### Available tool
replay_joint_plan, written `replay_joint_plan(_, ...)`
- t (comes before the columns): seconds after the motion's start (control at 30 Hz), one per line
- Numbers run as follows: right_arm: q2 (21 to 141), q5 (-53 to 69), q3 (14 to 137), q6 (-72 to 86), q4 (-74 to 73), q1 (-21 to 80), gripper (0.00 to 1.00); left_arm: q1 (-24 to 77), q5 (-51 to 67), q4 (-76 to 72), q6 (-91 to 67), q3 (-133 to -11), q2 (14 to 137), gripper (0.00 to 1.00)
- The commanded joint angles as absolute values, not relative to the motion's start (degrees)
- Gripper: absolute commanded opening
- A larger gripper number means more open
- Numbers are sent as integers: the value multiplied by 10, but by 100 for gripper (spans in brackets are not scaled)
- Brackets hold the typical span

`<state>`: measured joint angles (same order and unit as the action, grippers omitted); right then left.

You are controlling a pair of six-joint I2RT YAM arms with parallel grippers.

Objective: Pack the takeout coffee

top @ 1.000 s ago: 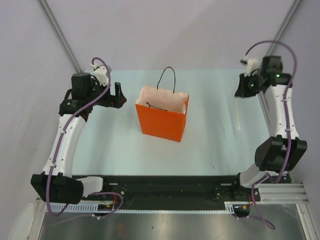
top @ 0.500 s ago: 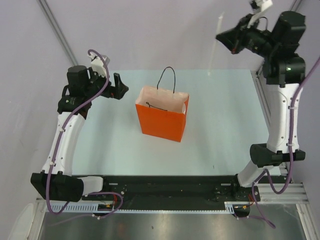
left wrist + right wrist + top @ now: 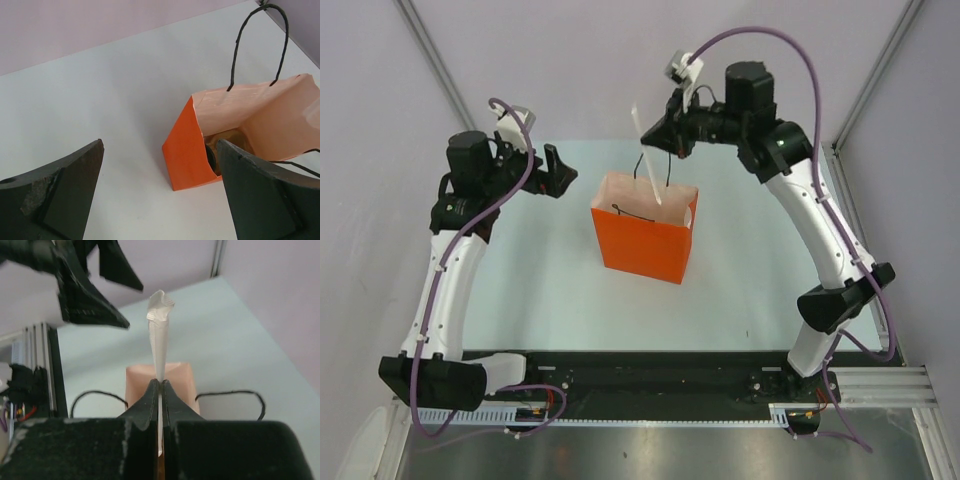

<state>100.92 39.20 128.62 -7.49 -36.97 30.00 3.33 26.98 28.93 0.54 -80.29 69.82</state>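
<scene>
Top centre, right pincer (image 3: 160, 383) clamps a thin white wrapped stick (image 3: 160, 325) above the orange bag (image 3: 645, 240); upper left, left pincer (image 3: 553, 173) gapes wide.

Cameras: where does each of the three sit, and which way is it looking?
Top: high behind the robot, looking down on the table and bag; left arm and right arm show whole.
Left wrist: on the left arm, looking past its open left gripper into the bag's mouth, cup inside.
Right wrist: on the right arm, looking down past the right gripper, shut on a white strip, at the bag.
Shared: all three see the bag; the right wrist view catches the left gripper.
</scene>
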Motion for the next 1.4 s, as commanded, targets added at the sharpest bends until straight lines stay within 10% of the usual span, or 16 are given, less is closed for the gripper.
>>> replay_joint_plan(0.0, 970, 368, 1171, -164, -360, 322, 0, 29, 310, 279, -3, -795, 680, 99)
replay_joint_plan(0.57, 994, 327, 1017, -311, -406, 345, 0, 29, 321, 285, 10, -776, 665, 100)
replay_joint_plan(0.83, 1018, 324, 1070, -300, -455, 350, 40, 29, 312, 329, 20, -787, 671, 100)
replay_joint_plan(1.17, 991, 319, 1182, -231, -431, 348, 51, 29, 307, 372, 47, -831, 699, 99)
replay_joint_plan(1.37, 943, 296, 1205, -174, -375, 324, 75, 30, 302, 413, 50, -889, 736, 100)
